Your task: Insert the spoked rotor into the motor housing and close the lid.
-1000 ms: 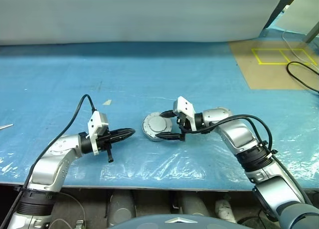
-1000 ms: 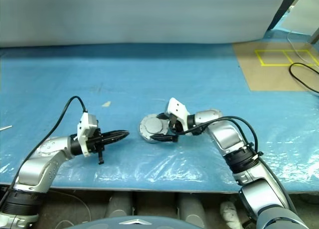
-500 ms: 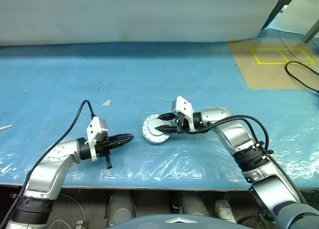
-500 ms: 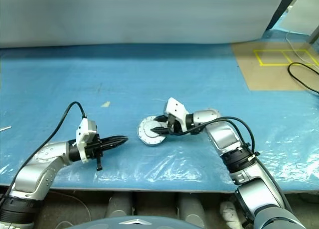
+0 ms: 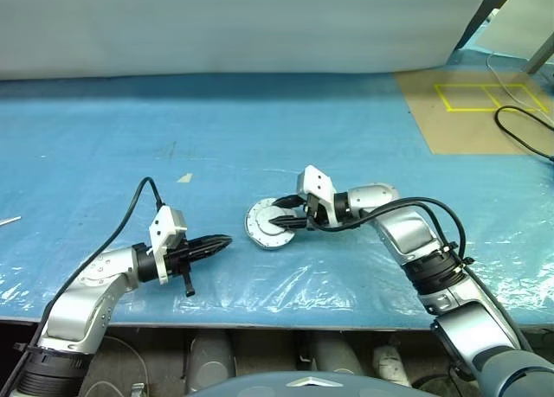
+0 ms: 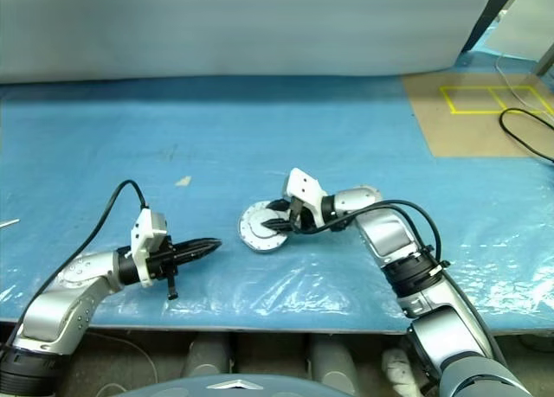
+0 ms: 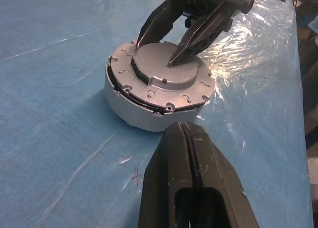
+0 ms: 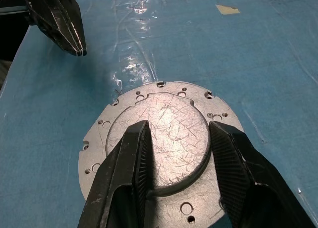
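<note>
Since a second ago the right gripper [image 5: 283,220] has drawn its fingers in from wide open around the motor housing [image 5: 267,225] to half open over the lid [image 8: 164,148], while the left gripper [image 5: 223,240] has slid slightly toward the lower left of the head view; the housing sits just left of centre on the blue sheet [image 5: 260,137], its lid on but not seated flat, plain grey face up; the right fingers [image 8: 126,161] straddle the raised centre disc of that lid, tips resting on it at either side, gripping nothing I can confirm; the left gripper is fully closed and empty, pointing at the housing from its left, a clear gap between them.
</note>
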